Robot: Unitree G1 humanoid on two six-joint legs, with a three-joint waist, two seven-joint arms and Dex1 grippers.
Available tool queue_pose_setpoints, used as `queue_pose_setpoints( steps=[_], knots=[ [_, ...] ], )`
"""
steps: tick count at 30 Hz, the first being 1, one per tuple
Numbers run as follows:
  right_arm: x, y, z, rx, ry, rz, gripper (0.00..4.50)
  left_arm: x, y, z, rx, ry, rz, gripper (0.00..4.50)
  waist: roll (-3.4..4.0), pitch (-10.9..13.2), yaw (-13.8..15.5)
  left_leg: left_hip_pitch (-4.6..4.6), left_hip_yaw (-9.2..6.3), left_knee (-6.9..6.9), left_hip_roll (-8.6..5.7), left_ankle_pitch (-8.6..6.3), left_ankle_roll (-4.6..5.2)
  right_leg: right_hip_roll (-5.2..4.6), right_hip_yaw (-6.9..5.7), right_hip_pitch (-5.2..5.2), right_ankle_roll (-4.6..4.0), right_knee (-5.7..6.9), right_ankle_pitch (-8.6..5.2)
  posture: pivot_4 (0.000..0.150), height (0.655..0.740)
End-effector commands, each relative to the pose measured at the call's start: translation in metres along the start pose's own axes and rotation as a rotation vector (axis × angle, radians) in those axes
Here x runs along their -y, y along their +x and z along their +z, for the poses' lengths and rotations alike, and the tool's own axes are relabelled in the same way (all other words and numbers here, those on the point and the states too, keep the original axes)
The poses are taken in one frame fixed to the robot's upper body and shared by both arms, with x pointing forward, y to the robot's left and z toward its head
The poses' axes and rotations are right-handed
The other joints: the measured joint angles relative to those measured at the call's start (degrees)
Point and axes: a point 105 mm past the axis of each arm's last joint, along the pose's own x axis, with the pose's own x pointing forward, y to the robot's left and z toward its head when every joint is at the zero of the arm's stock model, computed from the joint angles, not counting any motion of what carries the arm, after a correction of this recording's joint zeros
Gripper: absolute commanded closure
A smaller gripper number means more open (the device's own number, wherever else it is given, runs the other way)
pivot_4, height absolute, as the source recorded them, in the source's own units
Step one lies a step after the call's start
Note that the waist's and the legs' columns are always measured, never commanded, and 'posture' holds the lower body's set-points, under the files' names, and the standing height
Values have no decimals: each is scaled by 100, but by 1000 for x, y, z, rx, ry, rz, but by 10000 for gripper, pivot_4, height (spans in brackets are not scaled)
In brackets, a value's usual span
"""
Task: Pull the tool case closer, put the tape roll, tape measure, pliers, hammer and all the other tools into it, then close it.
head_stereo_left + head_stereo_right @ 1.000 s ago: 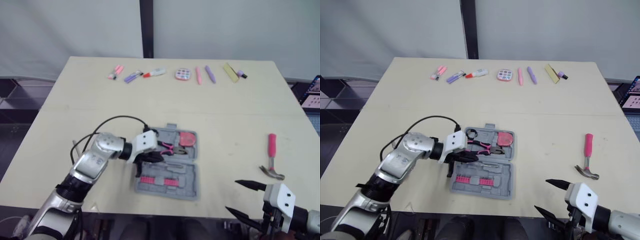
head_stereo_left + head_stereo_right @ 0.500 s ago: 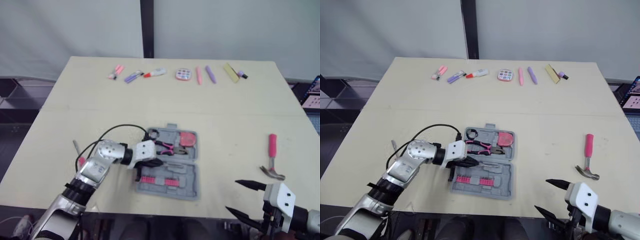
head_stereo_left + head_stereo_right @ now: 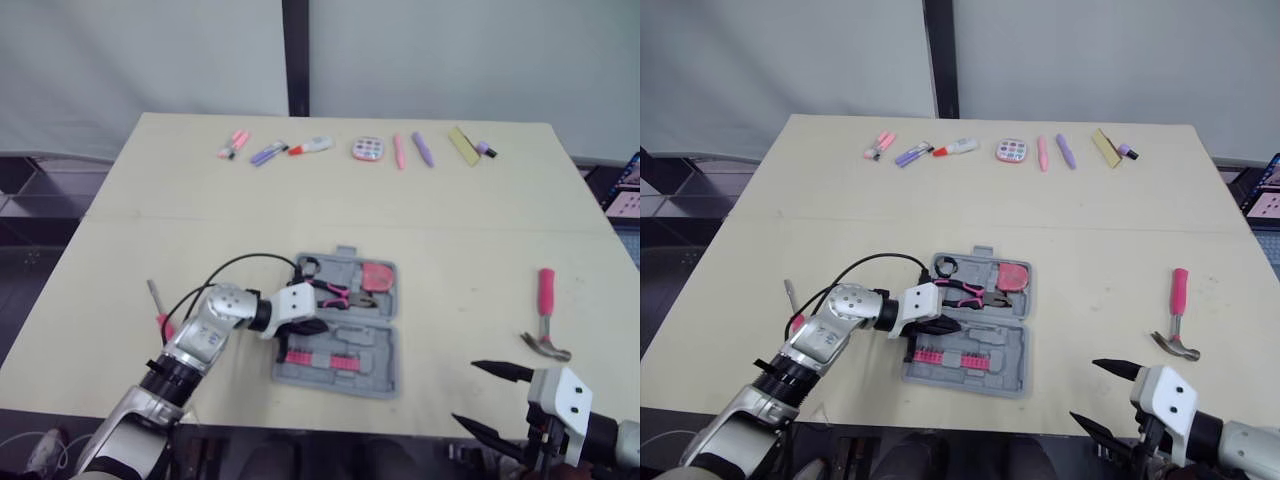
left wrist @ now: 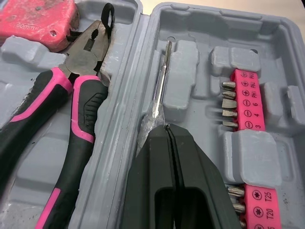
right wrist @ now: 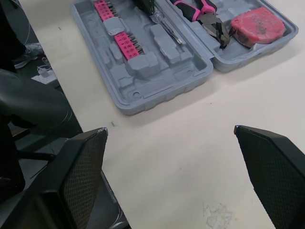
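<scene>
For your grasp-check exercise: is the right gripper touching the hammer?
Apart. The left eye view shows bare table between the right gripper and the hammer.

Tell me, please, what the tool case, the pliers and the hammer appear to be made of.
Tool case: moulded grey plastic, matte, judging by its formed recesses. Pliers: dull bare steel head; black-and-pink handles, probably rubbery plastic sleeves. Hammer: pink grip, likely plastic or rubber; greyish head looks metal.

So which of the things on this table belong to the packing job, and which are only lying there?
Job: tool case, pliers, tape measure, screwdriver, hammer, pink-handled tool left of the case.

Lying about: pink marker, purple marker, red-tipped marker, round palette, pink pen, purple pen, yellow strip.
</scene>
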Motion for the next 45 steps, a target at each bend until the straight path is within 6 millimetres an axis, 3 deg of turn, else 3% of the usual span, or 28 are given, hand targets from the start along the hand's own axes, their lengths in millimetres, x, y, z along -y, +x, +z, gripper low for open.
queue_pose_setpoints(
  steps=[1,7,11,21,45],
  knots=[
    [2,-4,8,14,-25,-14,0,-5,-1,8,24,14,26,44612,0,0,0,0,0,0,0,0,0,0,0,0,0,0,0,1500,7336],
    [2,-4,8,14,-24,-10,0,-2,-3,33,161,-40,5,44612,0,0,0,-1,0,0,0,0,0,0,0,0,0,1,0,1500,7336],
    [2,-3,8,14,-24,-9,0,-5,-4,37,166,-47,15,44612,0,0,0,-1,0,1,0,0,0,0,0,0,0,0,0,1500,7336],
    [1,-4,9,16,-26,-13,0,-10,5,19,65,-25,49,44612,0,0,2,0,2,1,1,0,0,2,0,0,0,0,0,1500,7336],
    [7,-2,21,87,-34,-56,0,-4,12,-12,-43,-55,30,44612,0,-3,0,2,1,0,1,0,0,1,0,0,0,2,0,1500,7336]
  ],
)
